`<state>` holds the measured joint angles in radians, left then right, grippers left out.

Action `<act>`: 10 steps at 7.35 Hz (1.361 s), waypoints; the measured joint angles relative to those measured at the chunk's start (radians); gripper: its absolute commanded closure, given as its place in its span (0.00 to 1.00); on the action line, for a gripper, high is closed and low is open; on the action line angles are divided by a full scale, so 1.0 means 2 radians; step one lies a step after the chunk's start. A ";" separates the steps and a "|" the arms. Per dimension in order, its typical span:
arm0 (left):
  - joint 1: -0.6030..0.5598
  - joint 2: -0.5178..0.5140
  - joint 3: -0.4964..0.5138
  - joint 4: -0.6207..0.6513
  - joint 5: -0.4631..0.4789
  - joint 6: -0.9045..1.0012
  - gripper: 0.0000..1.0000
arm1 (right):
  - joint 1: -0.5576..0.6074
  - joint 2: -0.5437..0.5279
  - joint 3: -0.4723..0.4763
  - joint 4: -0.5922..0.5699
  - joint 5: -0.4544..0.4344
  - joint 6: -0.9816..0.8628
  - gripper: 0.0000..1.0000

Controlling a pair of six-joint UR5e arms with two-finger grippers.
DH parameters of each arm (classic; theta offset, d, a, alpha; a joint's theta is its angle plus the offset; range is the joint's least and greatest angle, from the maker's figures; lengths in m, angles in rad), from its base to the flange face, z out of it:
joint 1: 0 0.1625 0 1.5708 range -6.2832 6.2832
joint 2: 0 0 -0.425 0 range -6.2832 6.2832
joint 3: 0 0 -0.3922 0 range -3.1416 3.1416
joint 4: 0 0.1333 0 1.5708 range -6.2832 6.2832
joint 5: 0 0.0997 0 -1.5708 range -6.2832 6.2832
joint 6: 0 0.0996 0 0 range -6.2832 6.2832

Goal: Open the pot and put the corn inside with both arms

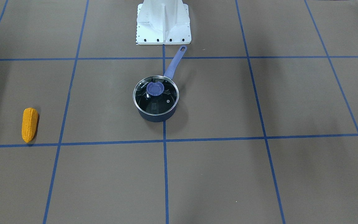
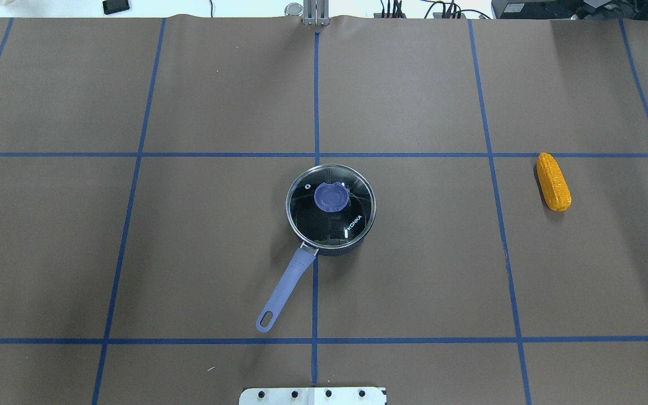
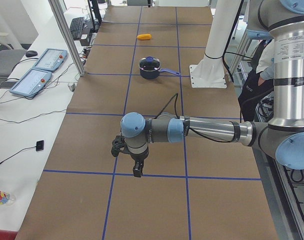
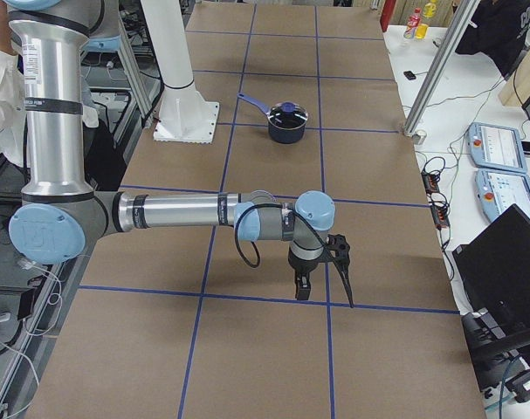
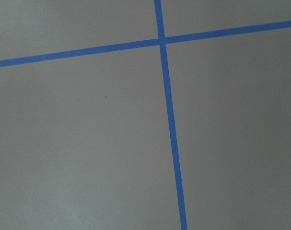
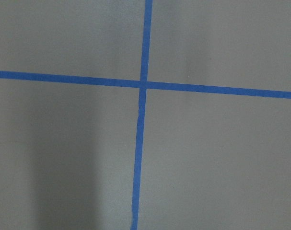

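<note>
Taped table (image 2: 189, 253): pot (image 1: 155, 117) central, corn (image 2: 553, 181) well apart

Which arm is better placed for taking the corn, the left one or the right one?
Right. The corn lies right of the pot in the overhead view, on the right arm side; the left arm is on the pot's other side.

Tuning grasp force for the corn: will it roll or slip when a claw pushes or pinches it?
The corn lies on its side and looks round, so a sideways nudge would probably roll it. Its taper suggests a curved roll, not a straight one. The bumpy kernels likely help against slipping.
</note>
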<state>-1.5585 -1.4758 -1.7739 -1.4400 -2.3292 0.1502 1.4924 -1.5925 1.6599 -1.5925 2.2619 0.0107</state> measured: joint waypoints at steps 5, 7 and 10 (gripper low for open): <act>0.000 -0.055 -0.007 -0.066 0.000 -0.002 0.01 | -0.008 0.025 -0.001 0.134 -0.002 0.007 0.00; 0.000 -0.068 0.007 -0.112 -0.016 -0.001 0.01 | -0.007 0.027 0.000 0.156 -0.001 0.006 0.00; 0.023 -0.085 -0.022 -0.151 -0.035 -0.051 0.02 | -0.015 0.040 0.005 0.164 0.001 0.051 0.00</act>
<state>-1.5123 -1.6465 -1.8178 -1.7429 -2.3982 0.0474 1.4633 -1.5133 1.6708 -1.2653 2.2640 0.1121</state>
